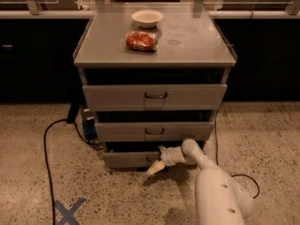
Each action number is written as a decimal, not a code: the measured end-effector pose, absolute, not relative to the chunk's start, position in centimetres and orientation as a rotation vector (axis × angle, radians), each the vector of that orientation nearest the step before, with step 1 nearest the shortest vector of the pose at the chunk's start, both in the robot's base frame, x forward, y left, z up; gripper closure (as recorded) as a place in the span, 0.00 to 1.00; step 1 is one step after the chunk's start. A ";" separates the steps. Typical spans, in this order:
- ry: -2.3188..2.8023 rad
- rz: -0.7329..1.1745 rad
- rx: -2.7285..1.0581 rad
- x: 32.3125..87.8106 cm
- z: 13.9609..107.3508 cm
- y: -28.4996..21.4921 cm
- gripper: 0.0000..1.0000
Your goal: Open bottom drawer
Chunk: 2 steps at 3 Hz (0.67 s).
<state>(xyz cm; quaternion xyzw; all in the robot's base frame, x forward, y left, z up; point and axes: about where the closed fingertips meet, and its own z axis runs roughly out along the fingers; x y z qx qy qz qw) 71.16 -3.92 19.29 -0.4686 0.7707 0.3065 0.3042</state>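
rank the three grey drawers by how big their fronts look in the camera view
Top grey metal drawer, widest and tallest front.
Middle grey metal drawer.
Bottom grey metal drawer, smallest-looking, though the downward angle may shrink it; the gripper sits at its front.

Dim warm overhead light, soft shadow under claw at bottom drawer.

one cabinet with three drawers: top drawer, middle drawer, bottom drawer. on top, one bowl at 12 o'clock and one red can near centre. one arm, one gripper at the bottom drawer's front. two floor cables, at 8 and 4 o'clock. one blue cross at 7.
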 end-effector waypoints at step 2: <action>2.118 0.917 -1.314 67.4 20.4 -4.7 0.00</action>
